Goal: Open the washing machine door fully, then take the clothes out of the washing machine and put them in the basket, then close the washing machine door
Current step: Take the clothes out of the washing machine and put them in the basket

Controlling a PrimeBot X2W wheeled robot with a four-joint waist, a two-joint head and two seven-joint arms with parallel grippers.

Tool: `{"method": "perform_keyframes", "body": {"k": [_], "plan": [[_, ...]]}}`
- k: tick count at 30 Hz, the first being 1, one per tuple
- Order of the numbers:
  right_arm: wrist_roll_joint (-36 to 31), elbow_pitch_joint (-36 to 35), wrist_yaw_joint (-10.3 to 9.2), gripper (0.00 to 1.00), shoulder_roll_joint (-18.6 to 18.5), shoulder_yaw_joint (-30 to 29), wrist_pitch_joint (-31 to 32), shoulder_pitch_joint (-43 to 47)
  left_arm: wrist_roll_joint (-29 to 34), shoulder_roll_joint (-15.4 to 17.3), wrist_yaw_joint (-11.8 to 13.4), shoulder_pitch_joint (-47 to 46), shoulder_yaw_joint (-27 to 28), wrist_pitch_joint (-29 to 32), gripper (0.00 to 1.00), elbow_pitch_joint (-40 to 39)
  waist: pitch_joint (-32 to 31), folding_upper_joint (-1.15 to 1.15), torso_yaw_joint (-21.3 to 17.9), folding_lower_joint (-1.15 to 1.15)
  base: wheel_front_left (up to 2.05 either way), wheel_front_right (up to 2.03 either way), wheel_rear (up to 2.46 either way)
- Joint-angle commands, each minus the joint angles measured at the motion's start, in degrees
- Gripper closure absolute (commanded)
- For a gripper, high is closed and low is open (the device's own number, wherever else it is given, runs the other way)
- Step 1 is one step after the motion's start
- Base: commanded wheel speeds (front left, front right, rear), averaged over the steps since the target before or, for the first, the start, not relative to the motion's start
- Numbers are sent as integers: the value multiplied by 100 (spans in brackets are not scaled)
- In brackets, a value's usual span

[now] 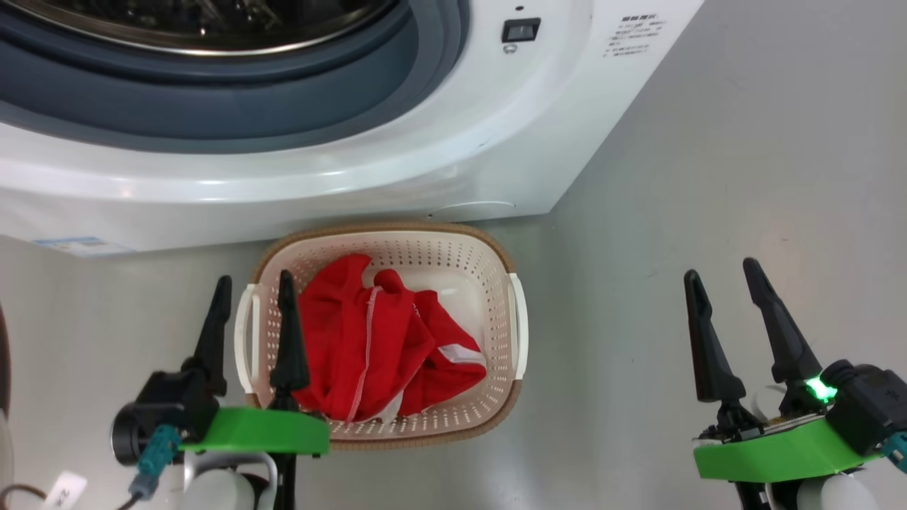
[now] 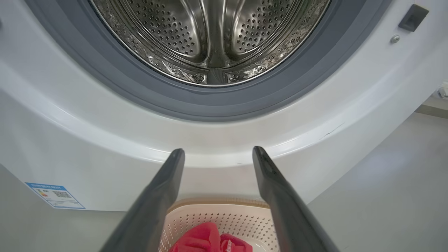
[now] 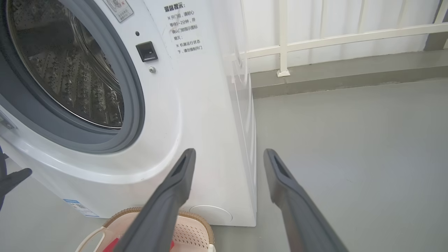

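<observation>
- Down on the floor [image 1: 744,142], just in front of the washer [image 1: 283,184], sits the basket [image 1: 496,312]. It holds the clothes [image 1: 361,340], a red heap with white stitching bunched toward its left half.
- The drum [image 2: 210,35] looks bare in both wrist views, all steel and holes with nothing red. By my reckoning the unloading is done and shutting the door is the step in hand.
- Where the door hangs I cannot tell (a dark sliver at the far left edge of the head view may be its rim, or may not). The first thing is to find it before reaching.
- To do it well, I'd push on the broad rim rather than the glass and swing it round in one smooth arc. I'd keep pressing until the catch seats in the small black latch slot [image 1: 521,30] right of the opening.
- It is worth a glance to check that no cloth lies across the gasket [image 2: 196,101], which looks clean.
- The left claw [image 1: 254,278] is spread wide and has nothing in it. It hovers at the basket's left side and points toward the washer. One finger is over the basket's edge right beside the clothes, and the other is just outside the handle.
- The right claw [image 1: 721,268] is likewise wide apart and empty. It is over bare floor, well to the right of the basket and clear of the clothes.
</observation>
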Motion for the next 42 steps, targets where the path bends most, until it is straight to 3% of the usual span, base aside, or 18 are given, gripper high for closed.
{"method": "perform_keyframes", "body": {"k": [1,17,42], "plan": [[-58,-124,9,0,-30,141,-68,111,70,52,73,144,180,-47,0,-227,-86,0,11,0,0,0,0],[-128,-14,9,0,-30,244,-68,317,127,1,98,711,242,-47,0,-754,-701,0,-31,0,0,0,0],[-139,217,9,0,-30,352,-68,819,108,64,346,1606,340,-38,0,-993,-2021,0,-72,0,0,0,0]]}}
